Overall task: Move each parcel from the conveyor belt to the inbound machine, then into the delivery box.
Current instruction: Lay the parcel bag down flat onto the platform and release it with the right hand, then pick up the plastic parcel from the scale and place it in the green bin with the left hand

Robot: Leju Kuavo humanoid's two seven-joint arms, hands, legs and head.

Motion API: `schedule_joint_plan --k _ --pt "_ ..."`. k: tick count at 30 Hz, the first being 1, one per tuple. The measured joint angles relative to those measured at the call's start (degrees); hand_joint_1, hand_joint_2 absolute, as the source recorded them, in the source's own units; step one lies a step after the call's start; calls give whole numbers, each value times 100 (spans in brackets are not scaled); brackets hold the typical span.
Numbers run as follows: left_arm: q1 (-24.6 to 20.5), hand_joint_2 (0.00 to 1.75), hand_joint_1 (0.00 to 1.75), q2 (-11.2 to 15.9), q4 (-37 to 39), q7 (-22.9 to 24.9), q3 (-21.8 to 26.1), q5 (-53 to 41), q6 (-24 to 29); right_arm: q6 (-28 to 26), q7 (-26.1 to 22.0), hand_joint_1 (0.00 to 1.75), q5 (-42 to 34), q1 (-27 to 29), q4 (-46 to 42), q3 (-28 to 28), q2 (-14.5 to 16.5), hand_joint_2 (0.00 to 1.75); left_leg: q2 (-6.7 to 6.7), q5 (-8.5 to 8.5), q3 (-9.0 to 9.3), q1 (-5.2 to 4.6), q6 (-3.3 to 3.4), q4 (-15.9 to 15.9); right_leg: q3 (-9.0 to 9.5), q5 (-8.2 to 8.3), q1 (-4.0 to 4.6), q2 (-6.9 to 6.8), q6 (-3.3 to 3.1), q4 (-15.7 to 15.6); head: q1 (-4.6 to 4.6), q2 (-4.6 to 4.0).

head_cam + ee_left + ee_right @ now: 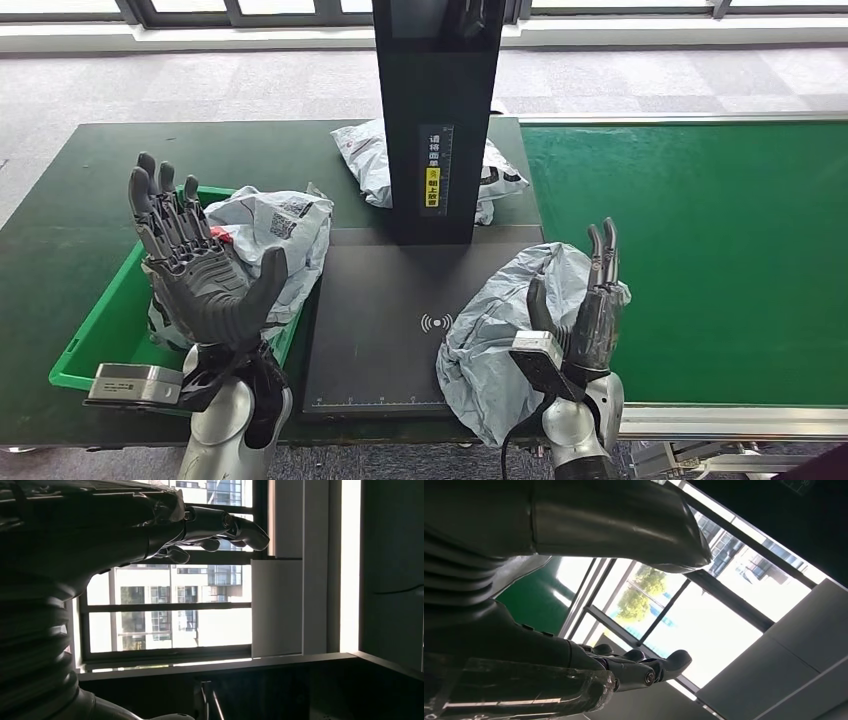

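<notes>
A crumpled grey parcel lies on the right edge of the inbound machine's black plate, partly hanging over toward the conveyor belt. My right hand is raised over its right part, fingers straight up, thumb clear of the parcel, nothing gripped. In the right wrist view the right hand's fingers and thumb stand apart with only window between them. My left hand is raised open over the green delivery box, which holds a grey parcel. The left wrist view has the left hand's fingers stretched out and empty.
The machine's black column rises at the back of the plate. Another grey parcel lies behind it on the dark green table. The belt to the right is bare, with a metal rail along its near edge.
</notes>
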Motion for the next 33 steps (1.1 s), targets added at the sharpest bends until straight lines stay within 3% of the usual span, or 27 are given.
schedule_joint_plan --k 7,11,14,17,21,24,33 --pt "-4 175 0 0 30 0 -3 -32 1 5 0 0 0 0 -1 0 0 0 0 0 0 0 0 0 0 0 0 0 0 0 0 0" --pt "-6 175 0 -1 41 3 -3 -45 -6 1 1 0 0 0 0 0 0 175 1 0 2 0 0 2 -3 1 0 0 0 -1 0 0" --pt "-67 175 0 -3 234 282 -95 -321 -487 -243 0 0 154 86 -480 -152 33 175 -14 4 -4 -8 6 7 -18 -1 -8 -14 6 -3 -1 0" --pt "-348 175 0 -14 1131 792 -455 -729 -1271 -646 -7 0 399 115 -1911 -732 136 175 -48 8 -16 -15 15 8 -19 -6 -16 -47 18 -5 0 0" --pt "-1058 175 0 -124 2941 782 -1103 -341 -1051 -711 -3 0 508 121 -3166 -1308 175 175 -16 0 -19 -20 23 11 -15 12 -22 -12 29 -6 2 0" --pt "-1408 175 0 -227 3764 753 -1416 -261 -990 -701 4 0 529 165 -3681 -1499 175 175 6 -2 -17 -22 26 13 -19 17 -23 7 34 -7 2 0" --pt "-1771 175 0 -384 4694 732 -1695 -239 -958 -701 8 0 534 214 -4228 -1724 175 175 8 -1 -17 -19 25 10 -23 15 -19 7 31 -4 2 0"
